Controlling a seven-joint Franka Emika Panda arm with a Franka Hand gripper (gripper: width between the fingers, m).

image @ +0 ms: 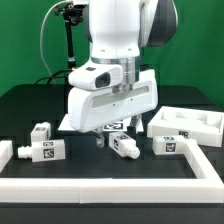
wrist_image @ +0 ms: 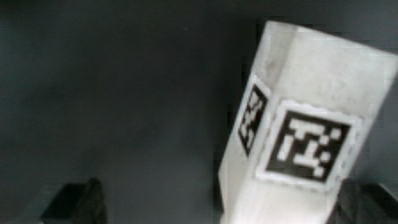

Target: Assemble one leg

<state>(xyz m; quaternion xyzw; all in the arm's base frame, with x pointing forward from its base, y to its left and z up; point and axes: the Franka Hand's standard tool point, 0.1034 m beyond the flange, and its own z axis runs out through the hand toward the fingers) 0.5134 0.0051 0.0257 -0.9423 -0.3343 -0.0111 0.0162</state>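
Four small white legs with square tags lie on the black table. One leg (image: 125,145) lies tilted right under my gripper (image: 115,134). In the wrist view this leg (wrist_image: 302,125) fills the right part of the frame, blurred, and runs down between the jaws of my gripper (wrist_image: 231,208). One dark finger (wrist_image: 82,200) stands well apart from it, so the jaws look open and hold nothing. Two more legs (image: 42,131) (image: 46,152) lie at the exterior view's left. Another leg (image: 168,144) lies at its right.
A large flat white square panel with a raised rim (image: 212,130) lies at the exterior view's right. A long white border rail (image: 110,185) runs along the front and up both sides. The marker board (image: 66,123) lies partly under the arm.
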